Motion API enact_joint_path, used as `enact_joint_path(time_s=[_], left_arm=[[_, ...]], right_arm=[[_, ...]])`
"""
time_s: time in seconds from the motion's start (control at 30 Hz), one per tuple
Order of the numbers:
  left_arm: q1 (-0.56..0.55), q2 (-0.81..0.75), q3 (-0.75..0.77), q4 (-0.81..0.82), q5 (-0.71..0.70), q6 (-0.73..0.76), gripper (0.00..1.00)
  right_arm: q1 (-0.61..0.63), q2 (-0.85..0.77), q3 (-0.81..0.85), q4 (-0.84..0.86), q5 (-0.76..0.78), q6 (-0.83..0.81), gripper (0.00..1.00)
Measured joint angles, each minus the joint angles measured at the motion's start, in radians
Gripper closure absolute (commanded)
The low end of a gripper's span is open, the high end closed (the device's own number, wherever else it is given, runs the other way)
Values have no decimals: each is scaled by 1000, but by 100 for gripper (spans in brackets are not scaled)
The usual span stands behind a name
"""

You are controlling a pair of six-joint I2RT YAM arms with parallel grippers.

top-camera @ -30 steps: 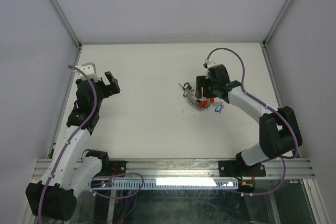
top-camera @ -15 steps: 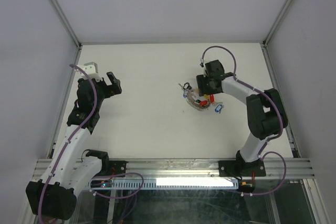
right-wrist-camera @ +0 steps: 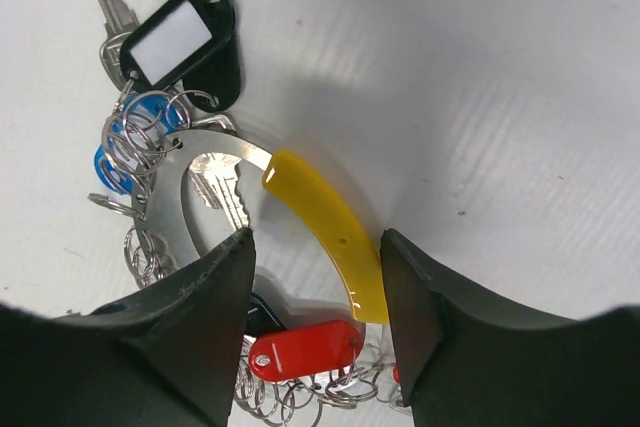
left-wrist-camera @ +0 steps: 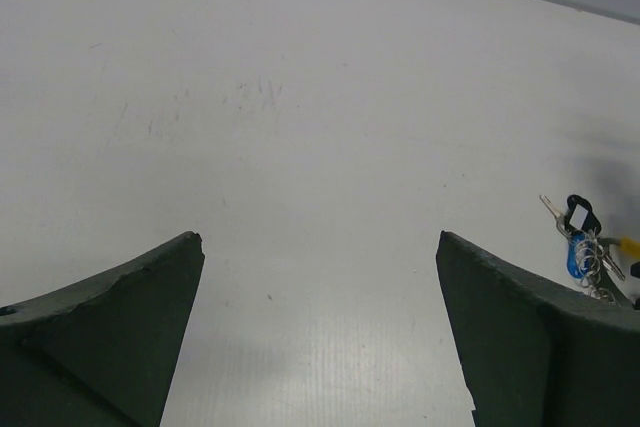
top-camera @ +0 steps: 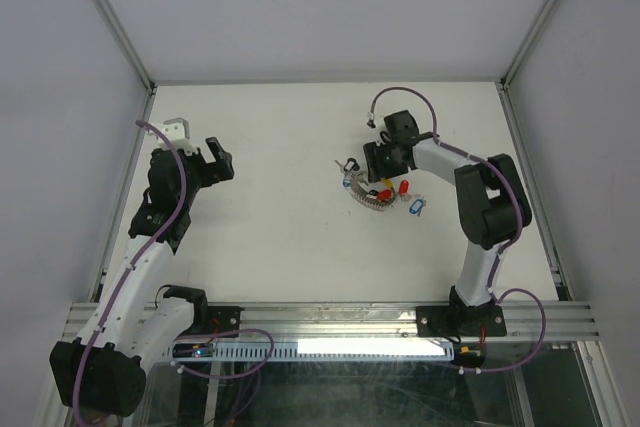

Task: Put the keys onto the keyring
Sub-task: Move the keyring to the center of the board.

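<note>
While straddling a yellow arc [right-wrist-camera: 330,232], right claw [right-wrist-camera: 317,242] part open, keys [right-wrist-camera: 180,37] beside.

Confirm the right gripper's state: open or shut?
Open: the right gripper has fingers apart in its wrist view, straddling the yellow arc, table visible between.

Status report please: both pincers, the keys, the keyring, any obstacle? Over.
Left pincer open, far from the keys. Right pincer open, straddling the yellow arc. Keys and keyring heaped together on the table. No obstacle seen.
</note>
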Motion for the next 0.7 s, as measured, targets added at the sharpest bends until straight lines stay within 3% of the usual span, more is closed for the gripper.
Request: enact_joint_path(time_s=[0.5, 0.7], left_arm=[[0, 24, 0, 0, 31, 3, 1], [0, 75, 18, -1, 67, 9, 1]], right_arm=[[146, 2, -20, 23, -223, -163, 50], [231, -24, -64, 49, -283, -208, 45]])
